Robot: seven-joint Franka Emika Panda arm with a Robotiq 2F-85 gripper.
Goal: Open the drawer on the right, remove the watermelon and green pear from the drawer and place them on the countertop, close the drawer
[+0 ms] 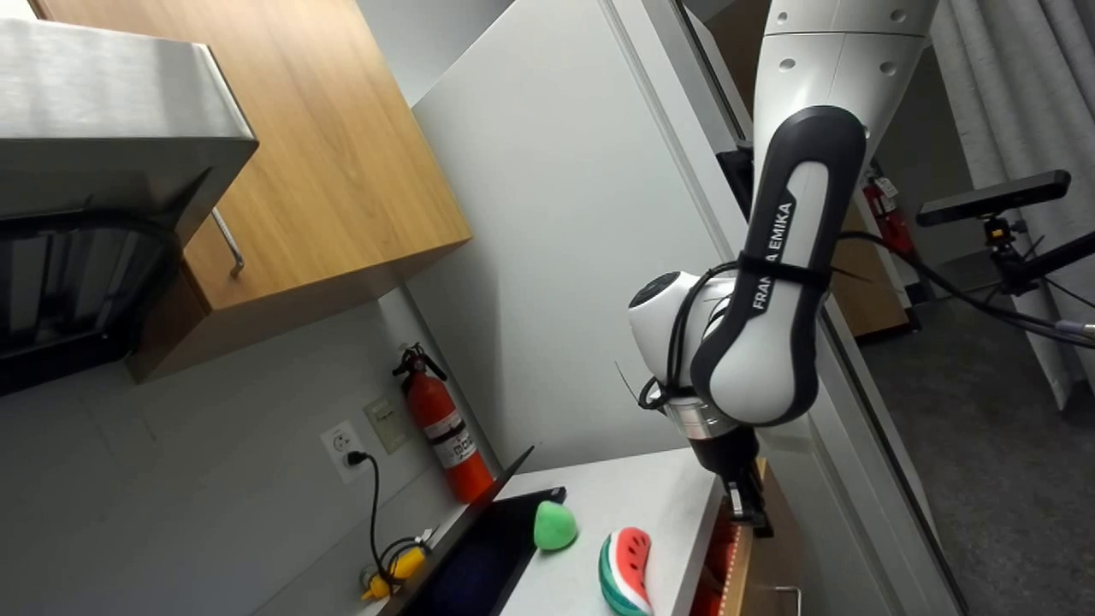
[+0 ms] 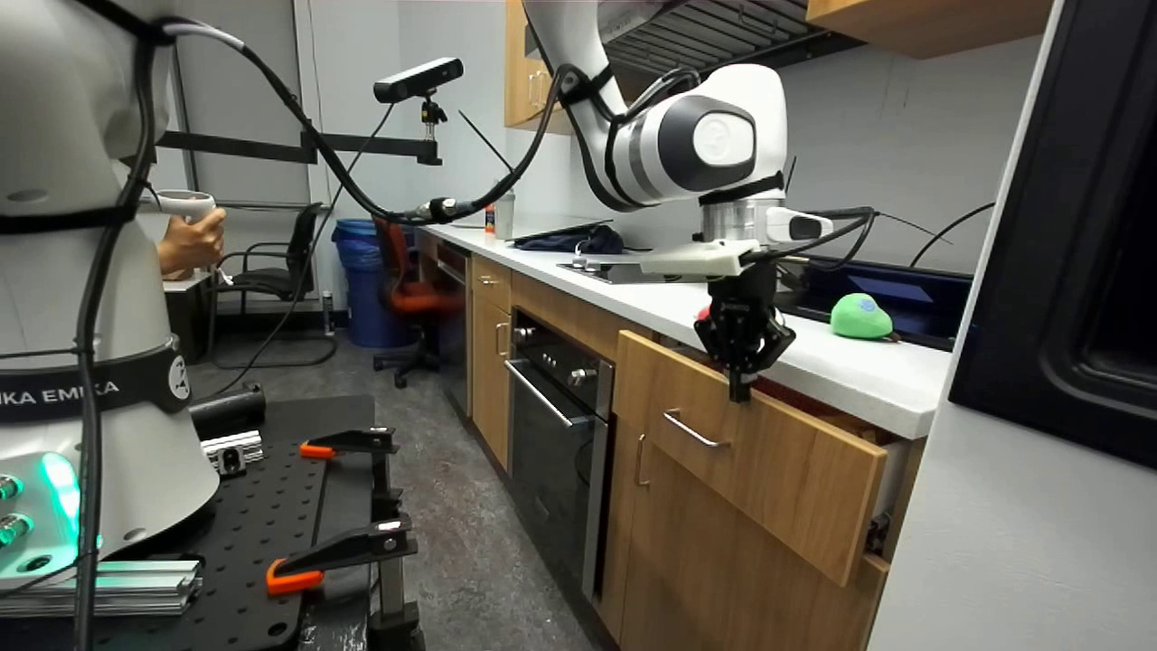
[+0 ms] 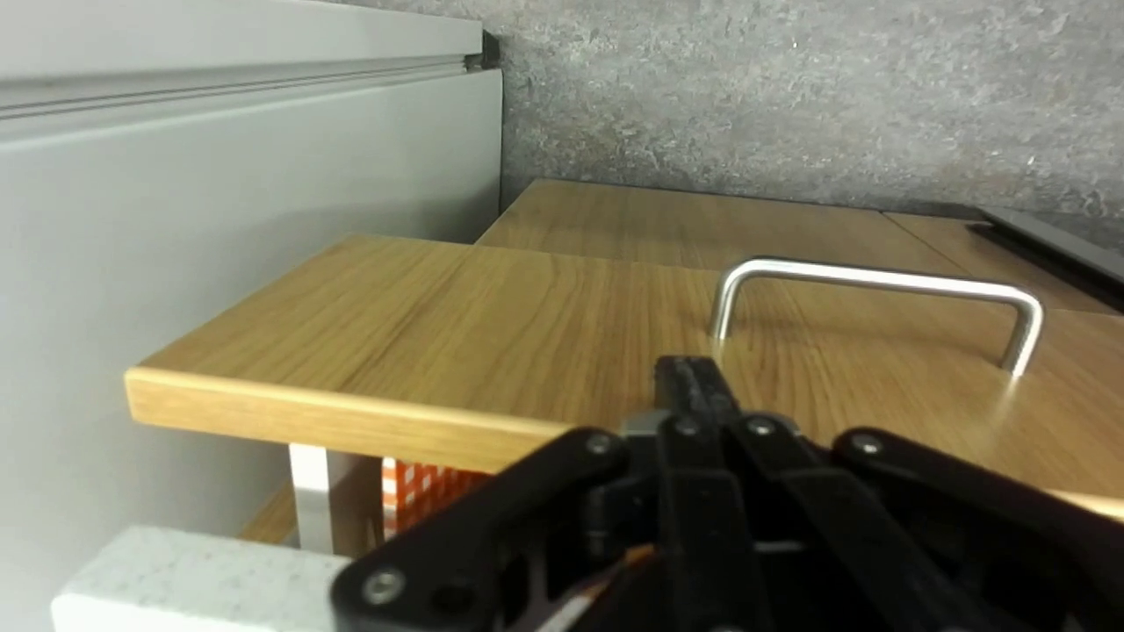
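The drawer (image 2: 777, 452) is partly pulled out; its front and metal handle show in the wrist view (image 3: 421, 325). My gripper (image 2: 739, 389) is shut and empty, its fingertips by the outer face of the drawer front near the top edge. In the wrist view the fingertips (image 3: 694, 367) lie together beside one end of the handle; contact with the wood cannot be told. The watermelon (image 1: 629, 566) and the green pear (image 1: 554, 525) lie on the white countertop (image 1: 659, 483). The pear also shows in an exterior view (image 2: 860, 316); only a red bit shows behind the gripper there.
A dark open case (image 1: 488, 556) lies on the countertop behind the pear. A red fire extinguisher (image 1: 446, 428) stands by the wall. A tall grey panel (image 3: 263, 193) stands close beside the drawer. An oven (image 2: 556, 452) is in the same cabinet row.
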